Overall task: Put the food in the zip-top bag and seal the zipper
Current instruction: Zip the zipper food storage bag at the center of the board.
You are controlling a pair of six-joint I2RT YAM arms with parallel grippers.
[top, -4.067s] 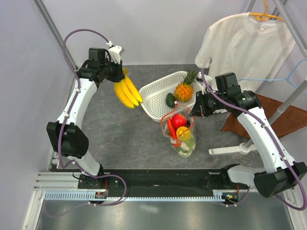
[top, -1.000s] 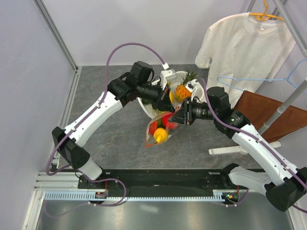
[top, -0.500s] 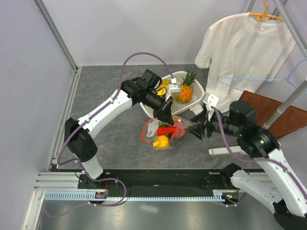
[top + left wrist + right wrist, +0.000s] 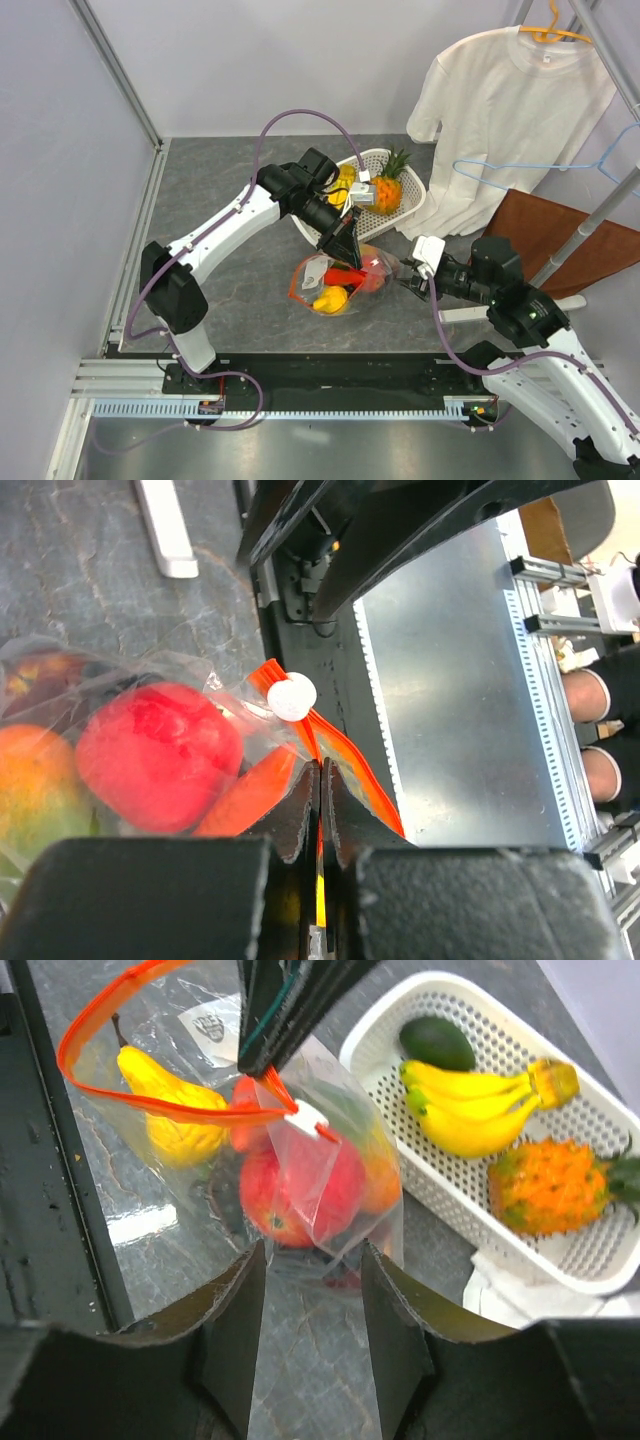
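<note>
Setting: a grey stone-look table [image 4: 230, 200] between pale walls, with a white T-shirt [image 4: 500, 100] hanging at the far right.
Basket: a white mesh basket [image 4: 600, 1130] sits far of centre and holds bananas [image 4: 470, 1105], a pineapple [image 4: 550, 1185] and an avocado [image 4: 437, 1042].
Bag: the clear bag [image 4: 345, 282] lies mid-table, just near of the basket and between the two arms. It seems to rest on the table, with its top edge lifted.
Food: inside the bag are a red apple [image 4: 160, 755], a yellow pear [image 4: 185, 1135], an orange-red stick-shaped piece [image 4: 245, 790] and something orange. The pear lies toward the left, by the open mouth.
Zipper: the red-orange zipper [image 4: 352, 763] gapes in a wide loop on the left side, so the mouth is unsealed. Its white end piece [image 4: 291, 695] sits just beside the pinch point.
Left gripper: the left gripper [image 4: 319, 775] is clamped tight on the zipper strip.
Right gripper: the right gripper [image 4: 312, 1255] is at the bag's right end with its fingers spread and nothing pinched. Whether it touches the film I cannot tell.
Risk 1: the bag hangs from a single pinch, so a tug could slide the thin strip out of the fingers and the mouth would flop.
Risk 2: nothing braces the right end, so pulling along the strip would likely drag the whole bag instead of closing it.
Risk 3: with the mouth this wide, tilting the bag left could roll the pear out.
</note>
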